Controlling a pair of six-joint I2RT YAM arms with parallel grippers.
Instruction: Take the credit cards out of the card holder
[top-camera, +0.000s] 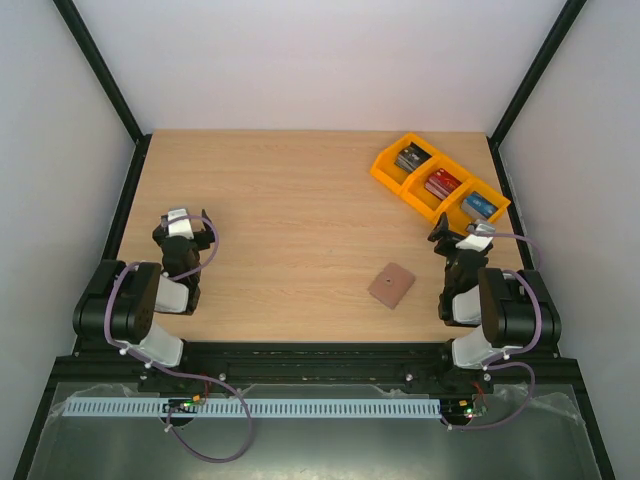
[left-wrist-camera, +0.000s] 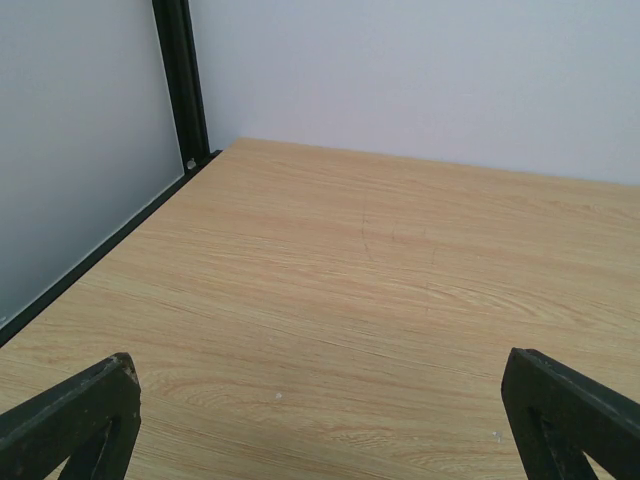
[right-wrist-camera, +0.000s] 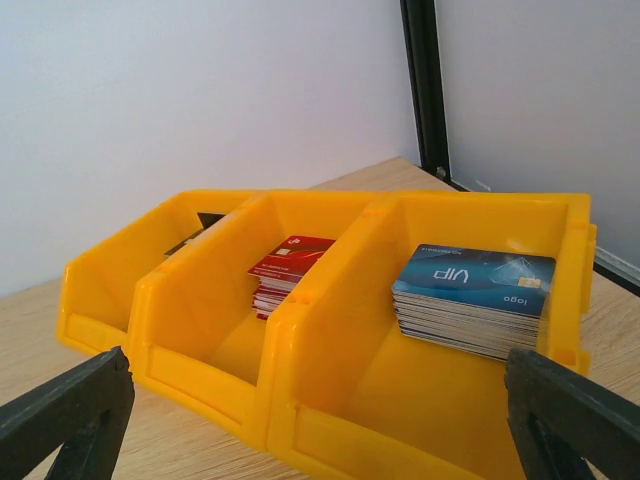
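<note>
Plainly, the card holder (top-camera: 391, 285) lies flat on the tabletop (top-camera: 290, 200), folded shut with its pinkish-tan outside up. It sits to the left of the right claw (top-camera: 458, 232) and a little back toward that arm's base, near it but not touching. From the left claw (top-camera: 186, 217) it is well apart, far off to the right and slightly nearer the bases. The credit cards are hidden: with the holder closed, no card inside it shows in any view, and neither wrist camera catches the holder at all.

The left claw is released, its two dark fingers (left-wrist-camera: 75, 420) spread wide at the bottom corners of its own view. Only bare wood lies between and ahead of them, running out to the white back wall (left-wrist-camera: 420, 80) and a black frame post (left-wrist-camera: 180, 80) ahead to the left.

The right claw is likewise released and grasps nothing; its fingertips (right-wrist-camera: 65, 415) stand wide apart at the lower edges of its view. Just ahead of it is a row of three joined orange bins (right-wrist-camera: 200, 330). The bin ahead to the right holds a blue-topped stack of cards (right-wrist-camera: 470, 295), and the middle one holds a red-topped stack (right-wrist-camera: 285, 275). The bin ahead to the left holds something dark (top-camera: 412, 157), mostly hidden from the wrist by the bin wall.
</note>
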